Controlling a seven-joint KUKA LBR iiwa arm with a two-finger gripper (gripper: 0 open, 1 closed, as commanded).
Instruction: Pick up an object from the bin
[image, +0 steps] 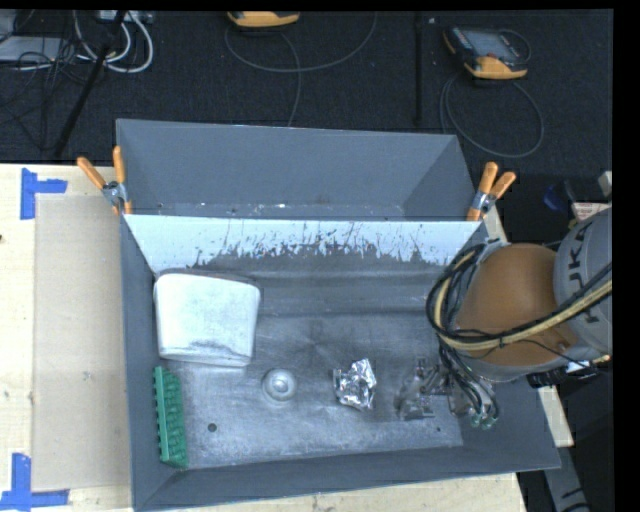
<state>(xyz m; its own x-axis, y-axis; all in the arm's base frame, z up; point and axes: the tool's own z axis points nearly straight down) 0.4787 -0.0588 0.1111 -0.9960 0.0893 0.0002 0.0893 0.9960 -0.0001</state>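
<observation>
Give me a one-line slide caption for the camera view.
Gripper low at the right of the grey bin beside crumpled foil; white folded cloth and green toothed strip at left.

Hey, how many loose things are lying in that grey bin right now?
4: a white folded cloth at the left, a green toothed strip below it, a small grey dome mid-floor, and crumpled foil near the pincer. The arm may hide more.

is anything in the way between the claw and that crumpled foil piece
Nothing visible does. The claw sits low at the right and the crumpled foil lies just left of it, bare bin floor between them. The small grey dome and white folded cloth lie farther left, past the foil.
</observation>
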